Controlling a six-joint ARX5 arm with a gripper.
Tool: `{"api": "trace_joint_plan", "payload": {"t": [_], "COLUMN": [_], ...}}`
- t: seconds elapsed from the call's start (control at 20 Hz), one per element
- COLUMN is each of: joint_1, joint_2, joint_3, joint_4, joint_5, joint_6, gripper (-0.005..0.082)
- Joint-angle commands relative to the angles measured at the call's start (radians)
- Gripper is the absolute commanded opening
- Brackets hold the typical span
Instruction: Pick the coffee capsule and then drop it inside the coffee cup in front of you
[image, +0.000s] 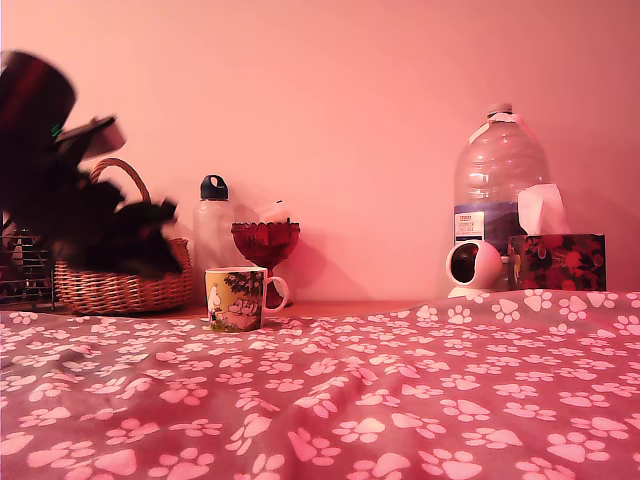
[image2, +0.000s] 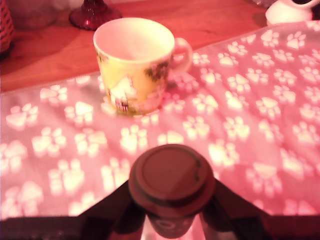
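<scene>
Holding the coffee capsule (image2: 171, 182) tight, the gripper (image2: 170, 220) hangs short of the coffee cup (image2: 134, 65), which stands ahead, mouth up.

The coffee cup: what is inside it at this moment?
Wrist view: the coffee cup looks empty, pale inner wall only; its bottom is hidden by the rim. The coffee capsule is outside it, held in the gripper.

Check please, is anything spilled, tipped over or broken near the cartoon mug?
Nothing stands out. The small ceramic cartoon-print mug stands upright and looks empty on the pink paw-print cloth. The pincer holds the dark round coffee capsule short of the mug. The red scalloped glass goblet behind is upright too.
</scene>
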Motion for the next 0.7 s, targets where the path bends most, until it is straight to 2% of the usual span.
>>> {"api": "trace_joint_plan", "payload": {"t": [0.0,0.25,0.65], "joint_1": [-0.01,-0.023,-0.023], "joint_2": [-0.014,-0.013,0.05], "joint_3": [0.042,0.15,0.316], "joint_4": [-0.045,-0.187,-0.309], "joint_5": [0.0,-0.026,-0.041], "joint_6": [0.005,0.005,0.005], "gripper": [0.0233,0.0233,0.0234]}}
